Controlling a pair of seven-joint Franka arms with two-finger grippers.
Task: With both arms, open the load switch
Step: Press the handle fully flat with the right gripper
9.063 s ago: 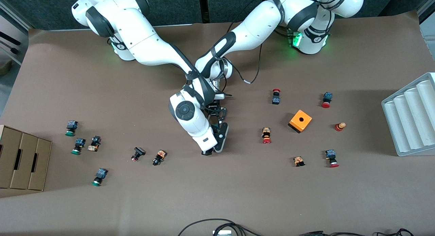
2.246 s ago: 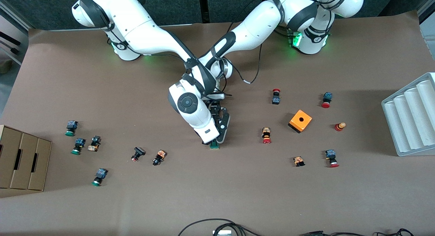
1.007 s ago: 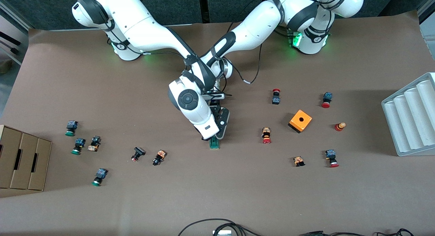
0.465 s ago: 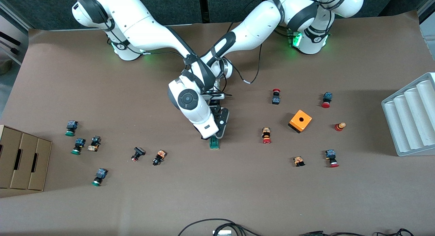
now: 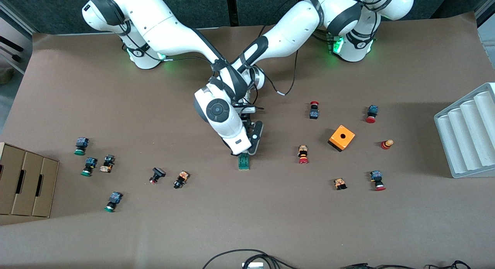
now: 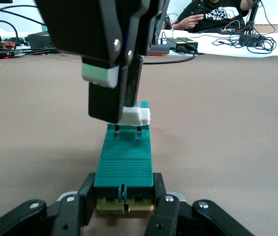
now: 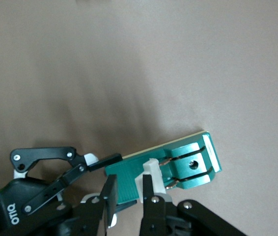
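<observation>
Robotics lab: two Franka arms [image 5: 267,40], cabled workbench [image 6: 217,44].

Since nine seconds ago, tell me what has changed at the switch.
The right gripper has drawn back toward the arms' bases, uncovering the switch, and is shut on its white slider. The left gripper stays clamped on the switch's end. The switch lies in the same spot. The orange box and the scattered push buttons have not moved.

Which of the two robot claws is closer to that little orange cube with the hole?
Left, barely. Both are far from the orange cube: the left gripper clamps the green load switch at one end, the right gripper pinches its white slider.
</observation>
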